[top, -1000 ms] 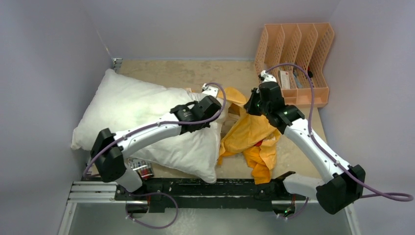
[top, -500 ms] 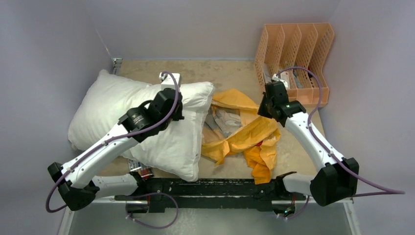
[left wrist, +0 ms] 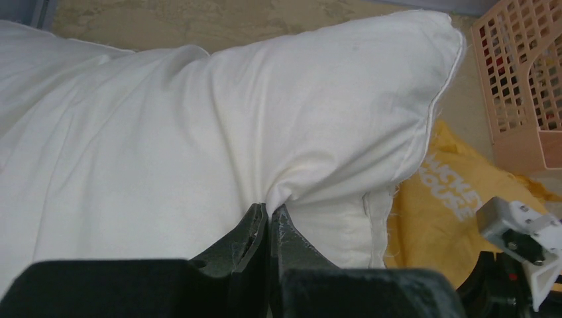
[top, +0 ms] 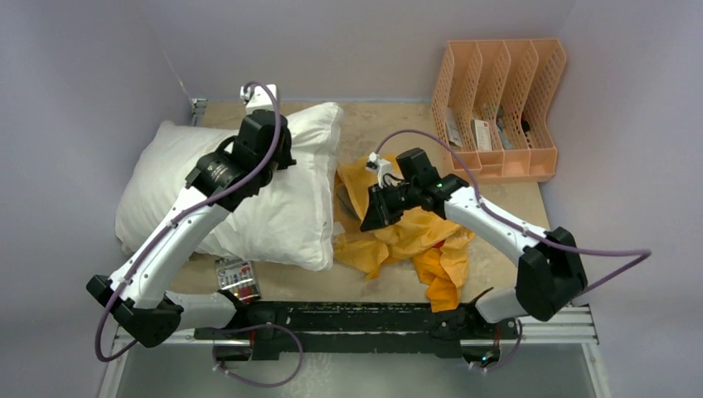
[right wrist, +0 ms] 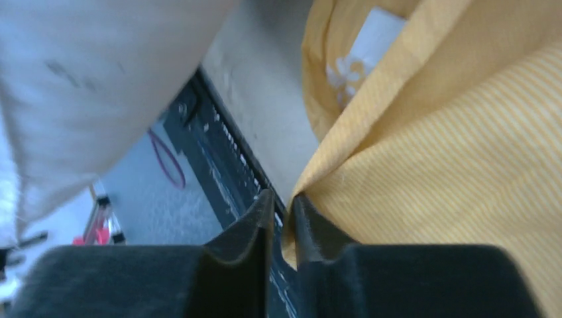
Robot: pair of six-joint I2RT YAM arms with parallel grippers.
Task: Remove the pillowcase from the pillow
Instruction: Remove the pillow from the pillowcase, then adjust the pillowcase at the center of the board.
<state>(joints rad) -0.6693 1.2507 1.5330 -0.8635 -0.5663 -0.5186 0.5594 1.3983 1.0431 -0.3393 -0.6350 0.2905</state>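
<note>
The white pillow (top: 240, 203) lies bare at the left of the table. My left gripper (top: 282, 162) is shut on a pinch of its fabric near its far right corner, as the left wrist view (left wrist: 270, 209) shows on the pillow (left wrist: 199, 119). The orange-yellow pillowcase (top: 419, 236) lies crumpled to the right, beside the pillow's right edge. My right gripper (top: 375, 217) is at its left edge. In the right wrist view this gripper (right wrist: 281, 197) is slightly open, with the edge of the pillowcase (right wrist: 450, 132) at the fingers.
A peach file rack (top: 497, 108) with a few items stands at the back right. A small red and white packet (top: 236, 279) lies at the near edge by the pillow. The black rail (top: 356, 319) runs along the front. Grey walls close in on both sides.
My left gripper has lifted the pillow's corner higher. My right gripper has swung from the rack side leftward and down onto the pillowcase's left edge.
</note>
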